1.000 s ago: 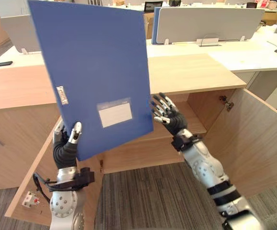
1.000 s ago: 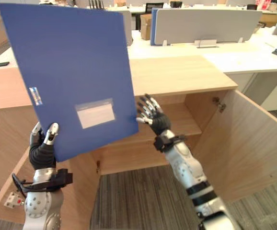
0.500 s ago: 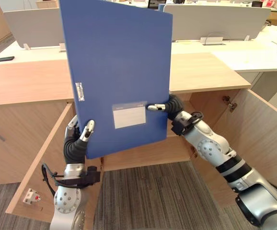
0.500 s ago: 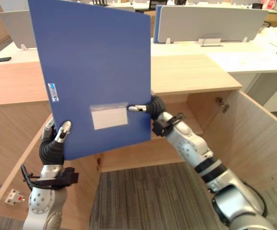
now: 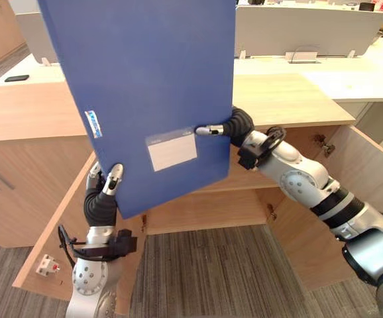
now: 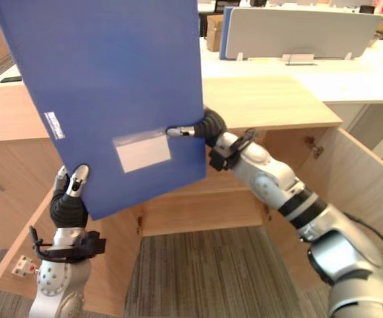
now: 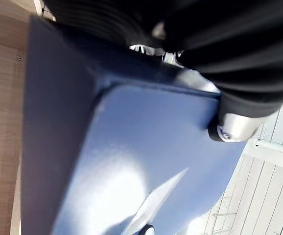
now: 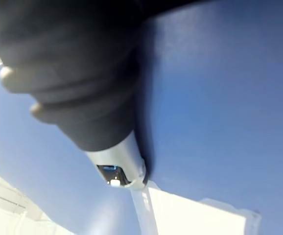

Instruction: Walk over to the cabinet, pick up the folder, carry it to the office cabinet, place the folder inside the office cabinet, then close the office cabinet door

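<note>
At upper left, the folder [image 5: 145, 73], judged stiff and light, is pinched by left hand [image 5: 103, 199] low, right hand [image 5: 232, 124] at edge.

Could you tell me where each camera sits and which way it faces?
Left eye view: on the head, facing down and forward at the flat blue folder before the open light-wood cabinet; left hand and right hand grip it.
Right eye view: beside it, same scene, both arms.
Left wrist view: on the left wrist, pressed close to the folder; its dark cover.
Right wrist view: on the right wrist, facing the folder's white label; dark cover, thumb.
Shared: all four show the folder.
</note>
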